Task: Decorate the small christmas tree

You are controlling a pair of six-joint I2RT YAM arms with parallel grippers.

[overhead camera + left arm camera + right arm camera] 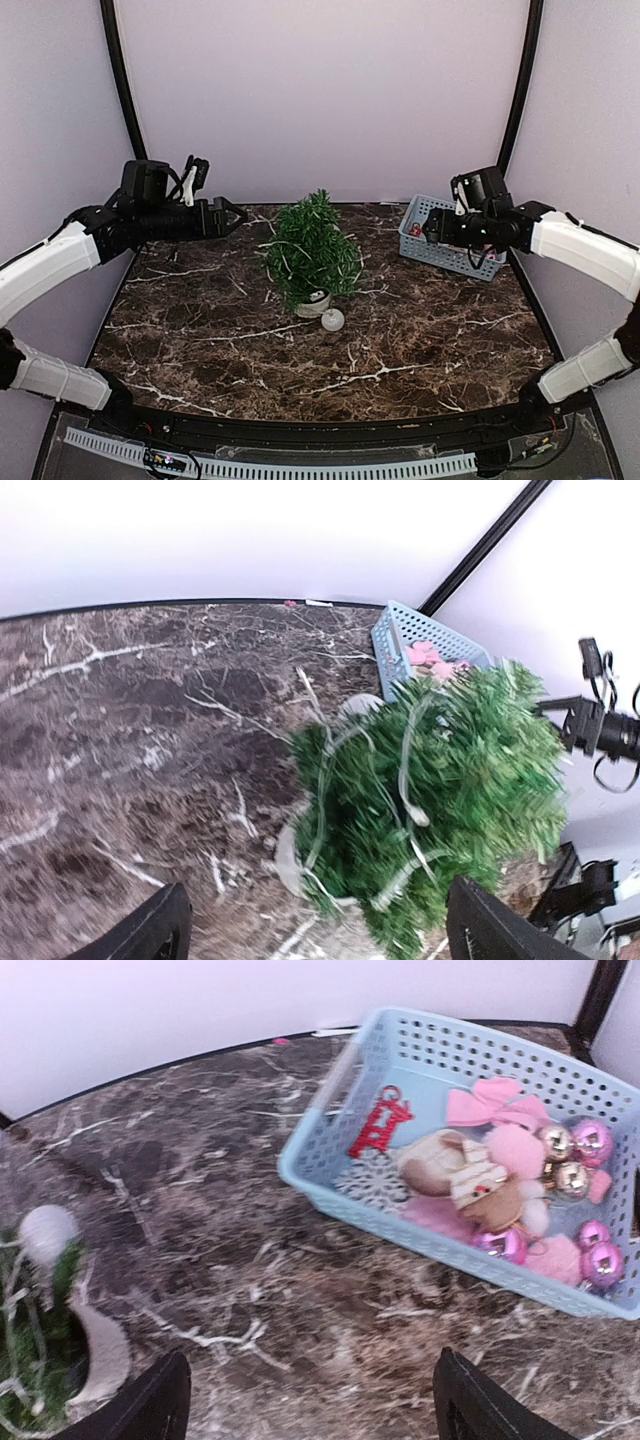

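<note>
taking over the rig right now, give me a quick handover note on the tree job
Left pincer: open, empty, left of the tree.
Right pincer: open, empty, by the basket.
Done: a white cord is draped on the tree, mid-table.
Left: the white ball lies on the table by the pot; baubles and bow sit in the basket, unhung.

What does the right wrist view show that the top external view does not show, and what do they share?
Only the right wrist view shows clearly what lies in the blue basket: a red ornament, a white snowflake, a pink bow and shiny pink baubles. Only the top external view shows the left arm, the right arm and the whole small christmas tree. Both show the basket, the marble table and the tree's white pot.
</note>
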